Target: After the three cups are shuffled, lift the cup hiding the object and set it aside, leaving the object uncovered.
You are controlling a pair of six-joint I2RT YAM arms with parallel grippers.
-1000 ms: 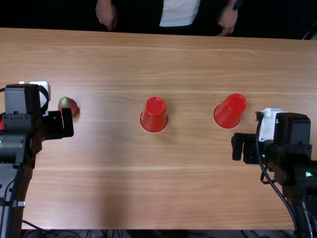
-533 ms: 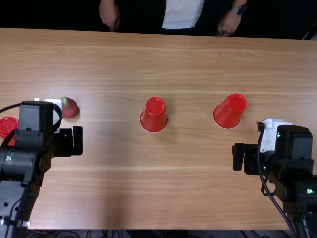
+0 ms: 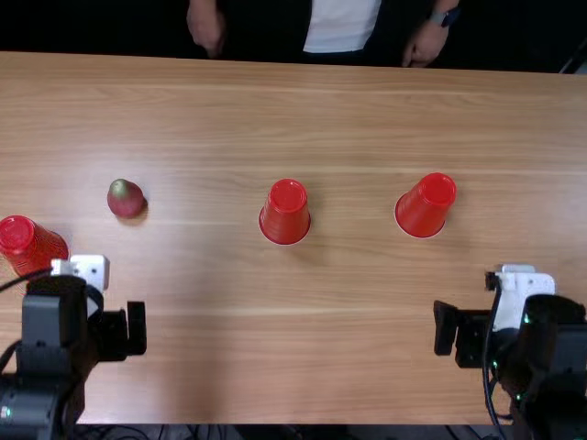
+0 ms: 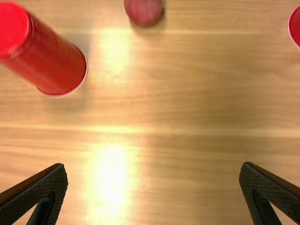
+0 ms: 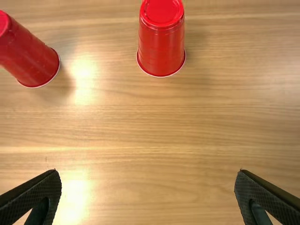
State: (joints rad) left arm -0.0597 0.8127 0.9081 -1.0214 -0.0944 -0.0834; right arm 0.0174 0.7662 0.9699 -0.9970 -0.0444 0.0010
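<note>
A small red-and-green fruit-like object [image 3: 126,198] [image 4: 143,9] lies uncovered on the table's left side. One red cup [image 3: 27,244] [image 4: 44,54] stands upside down at the far left edge, nearer than the object and apart from it. Upside down too are the middle cup [image 3: 285,213] [image 5: 26,54] and the right cup [image 3: 426,205] [image 5: 161,40]. My left gripper [image 3: 81,321] [image 4: 152,168] is open near the front edge, in front of the left cup, holding nothing. My right gripper [image 3: 523,330] [image 5: 147,173] is open near the front edge, short of the right cup.
The wooden table [image 3: 293,119] stretches wide and bare between the cups and beyond them. A person stands at the far edge, hands off the table.
Both arms have drawn back toward the near edge. As the left arm withdrew, the left cup came into full view and the object now sits unobstructed.
</note>
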